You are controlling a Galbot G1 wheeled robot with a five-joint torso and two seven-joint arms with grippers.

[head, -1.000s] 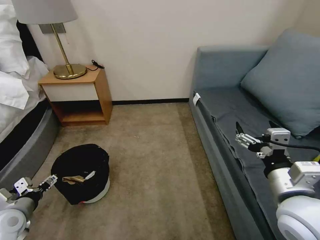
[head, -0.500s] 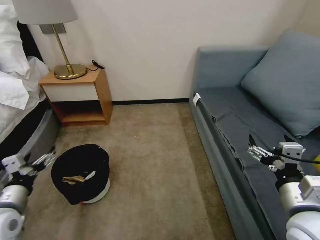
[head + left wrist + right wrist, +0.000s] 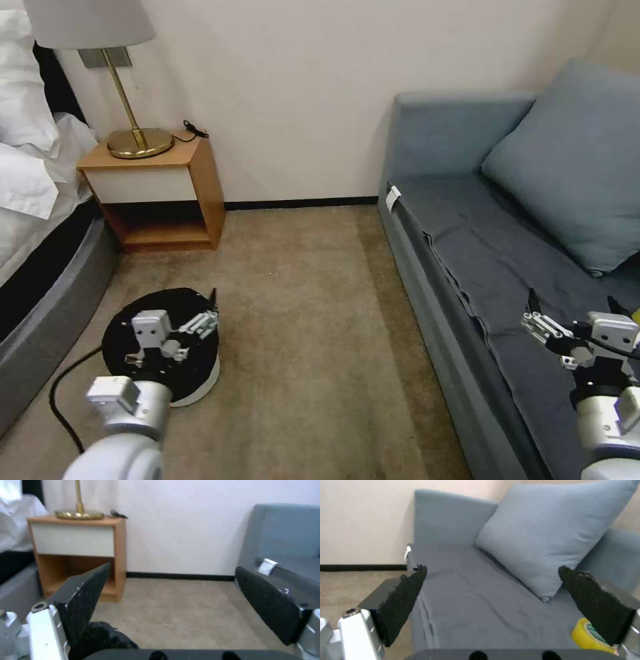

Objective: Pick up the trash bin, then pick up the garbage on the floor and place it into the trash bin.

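The round trash bin (image 3: 193, 387), white-based and lined with a crinkled black plastic bag over its rim, stands upright on the beige carpet floor (image 3: 300, 347) between the bed and the grey-blue sofa (image 3: 467, 267). The left hand (image 3: 207, 319) is held level, high and short of the bin, fingers spread wide and empty, so the bin lies ahead of it, low and to the left. The right hand (image 3: 533, 313) is well apart over the sofa seat, also wide open and empty. A scrap of brown paper (image 3: 133, 360) appears to lie inside the bag.
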